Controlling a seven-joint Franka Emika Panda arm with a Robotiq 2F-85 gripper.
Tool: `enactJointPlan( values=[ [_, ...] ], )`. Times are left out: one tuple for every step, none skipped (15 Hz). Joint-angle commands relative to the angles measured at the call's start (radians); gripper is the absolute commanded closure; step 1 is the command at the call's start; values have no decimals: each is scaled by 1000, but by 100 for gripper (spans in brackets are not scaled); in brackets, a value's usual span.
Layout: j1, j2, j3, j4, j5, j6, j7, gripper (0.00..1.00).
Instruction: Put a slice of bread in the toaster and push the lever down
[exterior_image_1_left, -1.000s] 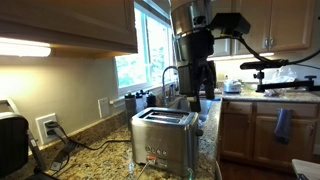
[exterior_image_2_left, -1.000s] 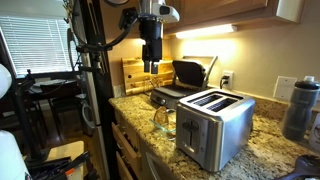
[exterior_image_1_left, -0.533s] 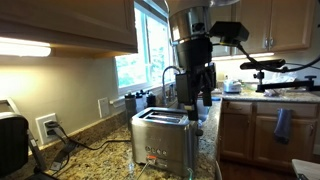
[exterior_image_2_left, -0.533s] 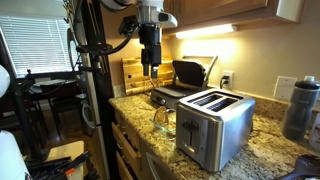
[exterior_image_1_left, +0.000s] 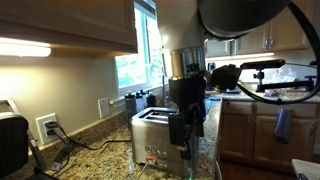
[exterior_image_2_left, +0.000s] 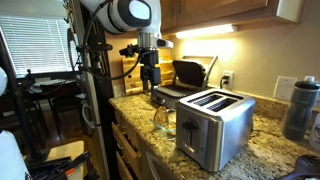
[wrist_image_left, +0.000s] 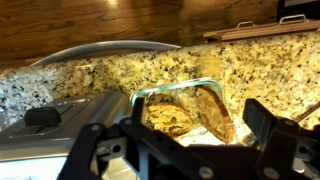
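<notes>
The brushed steel toaster (exterior_image_1_left: 160, 140) (exterior_image_2_left: 214, 125) stands on the granite counter, both slots empty. Its end with the black lever shows at the left of the wrist view (wrist_image_left: 45, 125). A glass container (exterior_image_2_left: 165, 120) beside the toaster holds bread slices (wrist_image_left: 190, 112). My gripper (exterior_image_2_left: 150, 88) hangs open and empty well above the container. In the wrist view its two fingers (wrist_image_left: 180, 145) straddle the bread without touching it. In an exterior view the gripper (exterior_image_1_left: 183, 128) is beside the toaster and the container's rim just shows below it.
A black grill appliance (exterior_image_2_left: 190, 72) and a wooden board (exterior_image_2_left: 133, 72) stand behind the container. A dark bottle (exterior_image_2_left: 300, 108) is beyond the toaster. A black appliance (exterior_image_1_left: 12, 142), a wall outlet with cords (exterior_image_1_left: 48, 127) and a sink faucet (exterior_image_1_left: 168, 75) are nearby.
The arm has dropped from high above the counter down toward the glass container beside the toaster. The gripper stays open and empty.
</notes>
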Motion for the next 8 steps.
enactJointPlan(
  values=[
    [21, 63, 4, -5, -17, 74, 14, 0],
    [19, 45, -7, 1, -5, 40, 3, 0],
    [21, 63, -6, 1, -5, 53, 2, 0],
    [23, 74, -6, 2, -5, 59, 2, 0],
    [24, 78, -6, 3, -5, 61, 2, 0],
    [25, 78, -6, 4, -5, 61, 2, 0],
    [25, 78, -6, 6, -5, 61, 2, 0],
    [25, 78, -6, 7, -5, 61, 2, 0]
  ],
)
